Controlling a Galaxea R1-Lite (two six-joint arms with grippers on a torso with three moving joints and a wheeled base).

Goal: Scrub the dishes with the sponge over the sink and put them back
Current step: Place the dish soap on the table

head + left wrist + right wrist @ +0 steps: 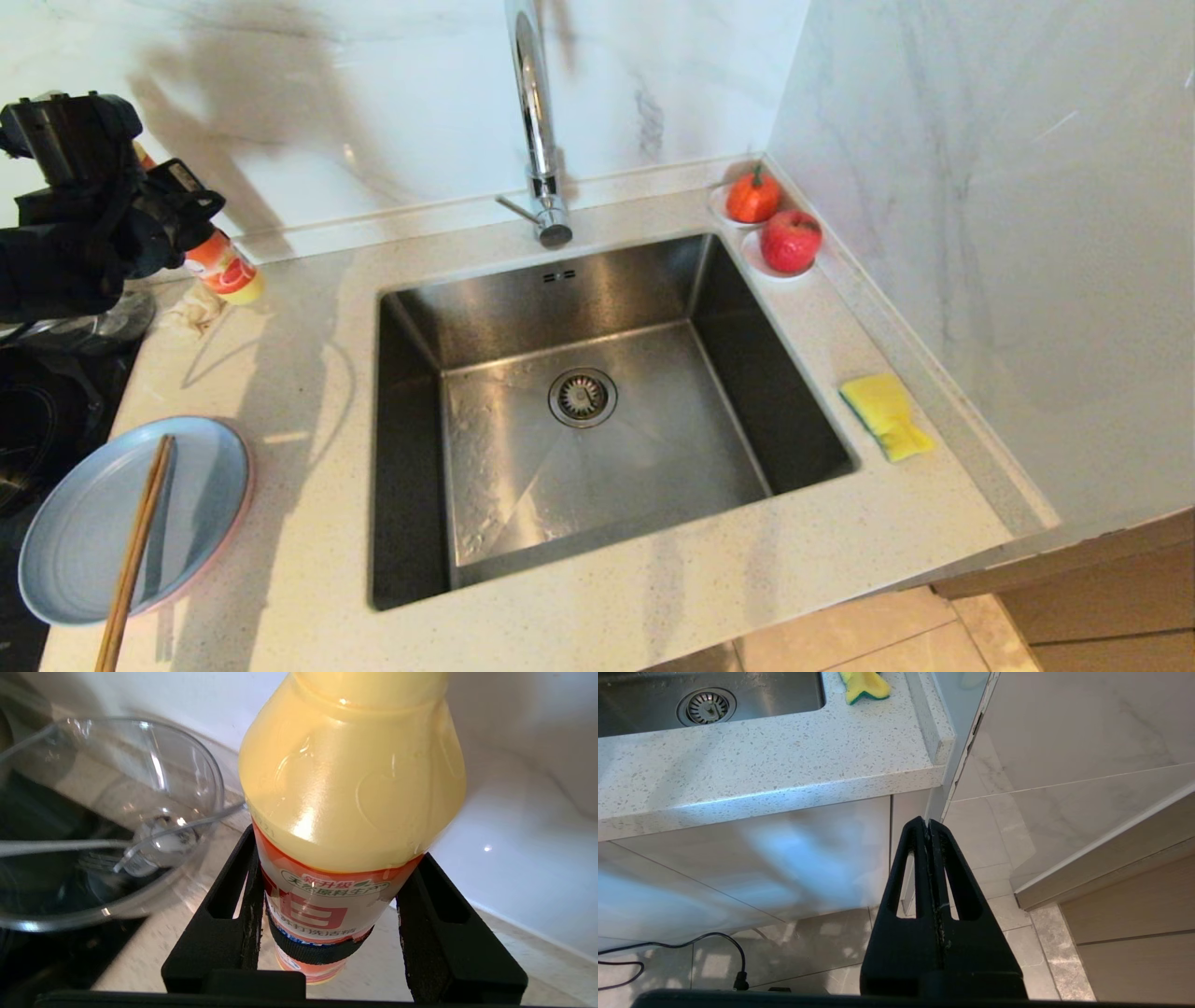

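A light blue plate (201, 485) lies on the counter at the front left, and a pink rim (227, 549) shows beneath it. Wooden chopsticks (138, 551) rest across the blue plate. The yellow sponge (885, 415) lies right of the steel sink (523, 308), and its green underside shows in the right wrist view (865, 685). My left gripper (191, 229) is at the back left, shut on a tilted yellow and orange detergent bottle (350, 788), with a finger on each side (336, 844). My right gripper (928, 821) hangs shut beyond the counter's front edge, holding nothing.
A tall chrome faucet (534, 112) stands behind the sink. Two white saucers with an orange fruit (752, 196) and a red apple (790, 240) sit at the back right corner. A clear glass bowl (107, 812) and a black cooktop (37, 420) are at the left.
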